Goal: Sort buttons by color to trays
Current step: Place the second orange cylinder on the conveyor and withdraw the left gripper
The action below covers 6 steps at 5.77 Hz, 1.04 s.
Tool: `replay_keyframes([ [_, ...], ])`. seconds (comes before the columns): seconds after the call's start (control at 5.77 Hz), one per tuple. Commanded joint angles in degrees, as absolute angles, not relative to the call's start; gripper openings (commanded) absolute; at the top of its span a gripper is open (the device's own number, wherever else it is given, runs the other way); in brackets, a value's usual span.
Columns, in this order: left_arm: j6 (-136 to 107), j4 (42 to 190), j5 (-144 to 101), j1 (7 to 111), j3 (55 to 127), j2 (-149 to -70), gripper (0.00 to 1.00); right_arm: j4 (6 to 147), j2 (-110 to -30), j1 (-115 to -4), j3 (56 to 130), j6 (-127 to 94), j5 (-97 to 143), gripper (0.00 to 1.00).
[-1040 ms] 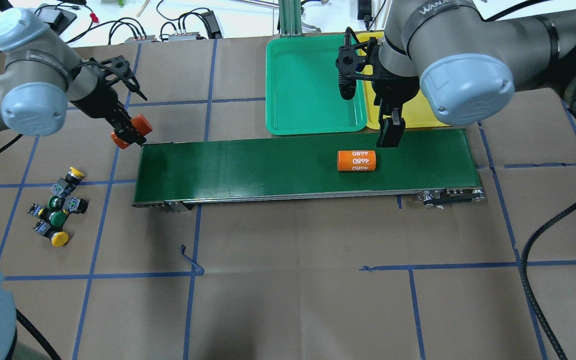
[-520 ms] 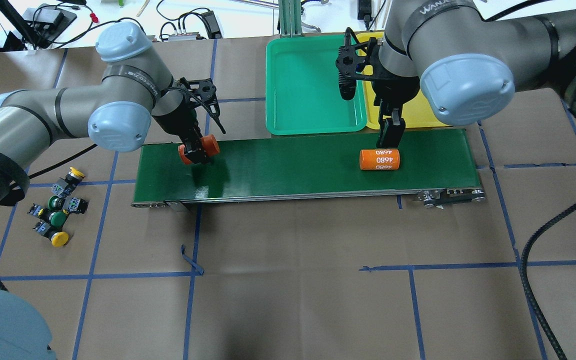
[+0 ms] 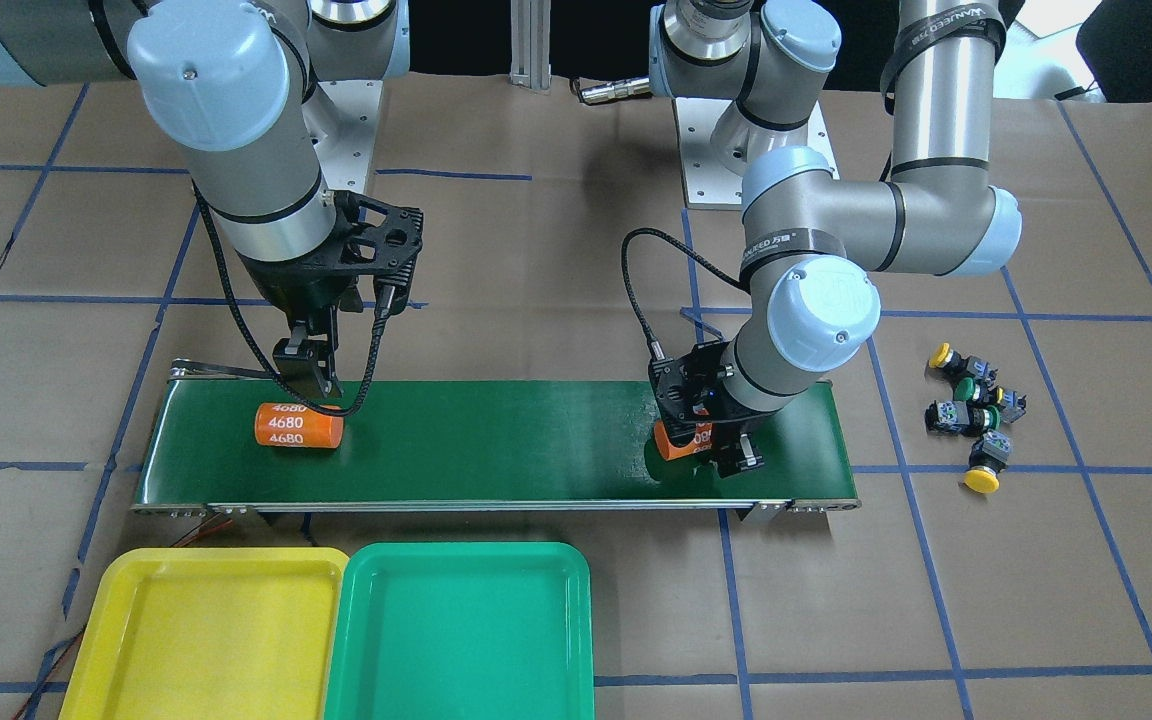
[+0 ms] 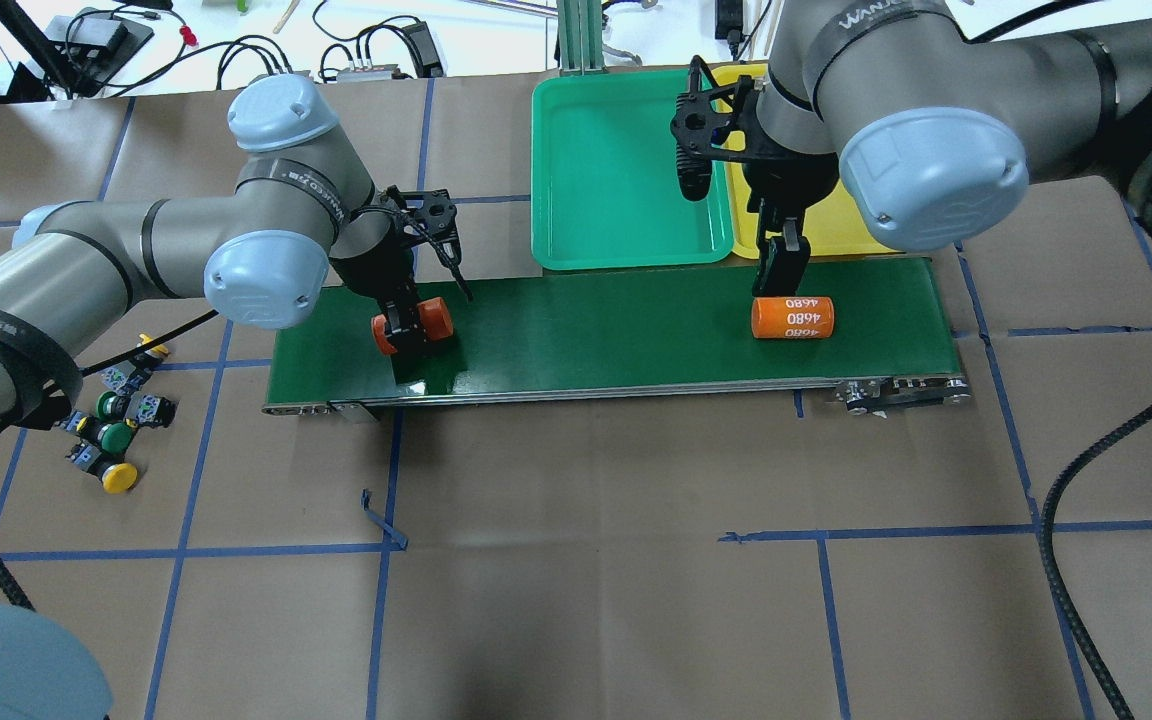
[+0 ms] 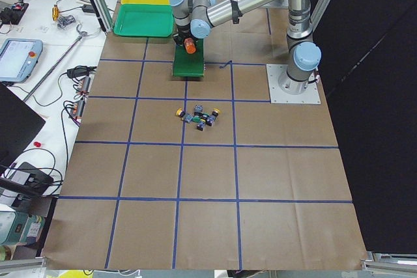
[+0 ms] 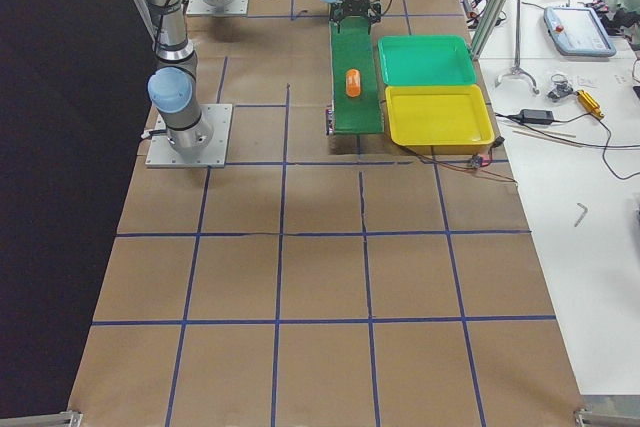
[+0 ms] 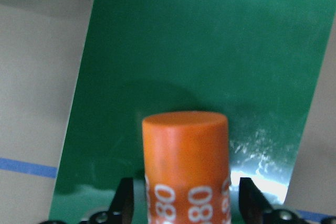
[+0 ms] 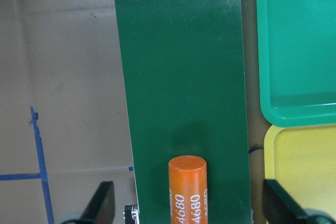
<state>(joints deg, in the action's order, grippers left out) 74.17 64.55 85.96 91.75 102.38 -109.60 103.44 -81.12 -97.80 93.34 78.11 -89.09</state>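
Several buttons point(image 4: 116, 425) with yellow and green caps lie clustered on the paper left of the belt; they also show in the front view point(image 3: 971, 412). The green tray point(image 4: 636, 262) and the yellow tray point(image 4: 836, 240) sit side by side beyond the belt, both empty point(image 3: 456, 640) point(image 3: 206, 640). My left gripper point(image 4: 404, 332) is opening around an orange "4680" cylinder point(image 7: 185, 150) low over the belt's left end. My right gripper point(image 4: 781, 272) is open, its fingers point(image 8: 100, 205) well above a second orange cylinder point(image 4: 792, 317) lying on the belt.
The long dark green conveyor belt point(image 4: 616, 340) runs across the middle of the table. Cables and gear lie along the far table edge point(image 4: 366, 60). Blue tape lines grid the brown paper.
My left arm has swung right, carrying its orange cylinder from off the belt's left end to over the belt and lower. The other cylinder has travelled right along the belt to under my right gripper.
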Motion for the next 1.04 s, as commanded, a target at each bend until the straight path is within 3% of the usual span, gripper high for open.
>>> replay_keyframes([
  [0.0, 74.0, 64.8, 86.7, 89.0, 102.3, -107.9, 0.99, 103.4, -81.1, -97.7, 93.3, 78.0, -89.0, 1.00],
  [0.87, 83.6, 66.5, 85.8, 61.1, 104.4, -103.5, 0.99, 103.3, -81.1, -97.8, 93.3, 78.0, -89.0, 1.00],
])
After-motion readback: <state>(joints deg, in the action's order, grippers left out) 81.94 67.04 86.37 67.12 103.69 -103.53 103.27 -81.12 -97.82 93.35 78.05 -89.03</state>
